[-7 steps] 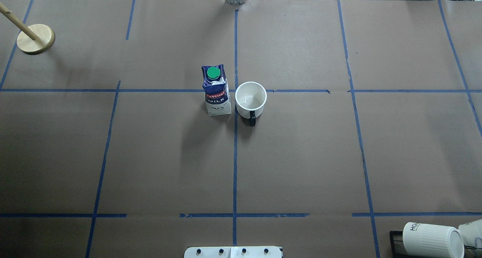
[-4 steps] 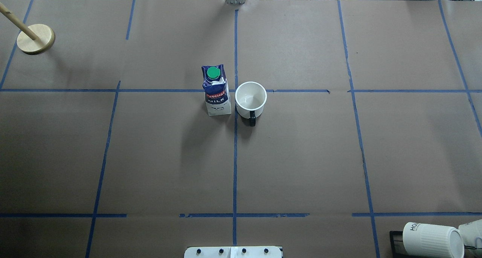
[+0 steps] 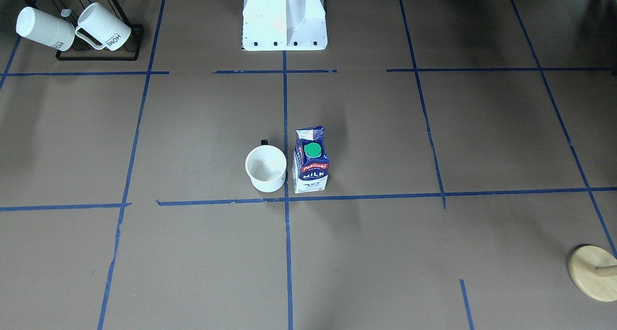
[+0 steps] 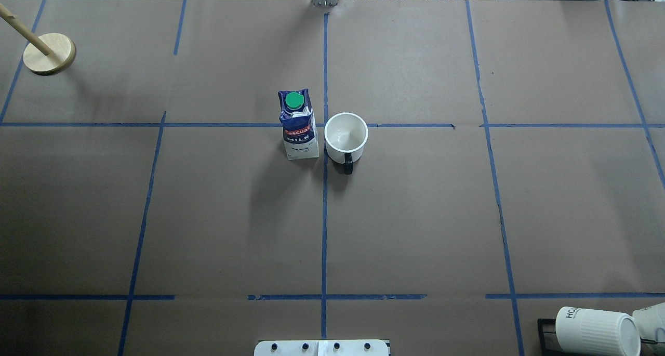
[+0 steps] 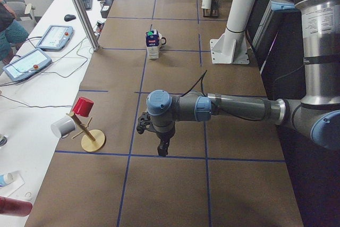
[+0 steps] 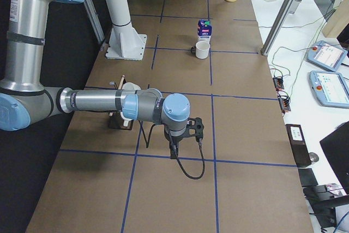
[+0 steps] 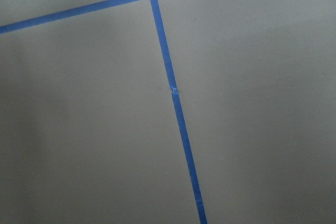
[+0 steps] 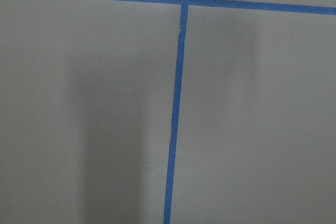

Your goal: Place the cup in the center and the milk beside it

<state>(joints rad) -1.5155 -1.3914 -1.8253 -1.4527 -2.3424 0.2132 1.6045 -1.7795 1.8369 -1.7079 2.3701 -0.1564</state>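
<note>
The white cup (image 4: pixel 346 132) stands upright just right of the centre tape crossing (image 4: pixel 325 125), black handle toward the robot. The blue and white milk carton (image 4: pixel 298 127) with a green cap stands upright just left of it, a small gap between them. Both also show in the front view: the cup (image 3: pixel 266 168) and the milk (image 3: pixel 311 161). Neither is held. My left gripper (image 5: pixel 159 143) hangs over bare paper far from them. My right gripper (image 6: pixel 184 137) does the same at the other end. I cannot tell whether either is open or shut. The wrist views show only tape lines.
A black rack with ribbed "HOME" mugs (image 3: pixel 77 29) stands near the robot's right. A wooden peg stand (image 4: pixel 49 53) with a red and a white cup (image 5: pixel 79 115) stands at the far left corner. The white robot base (image 3: pixel 284 17) is at the near edge.
</note>
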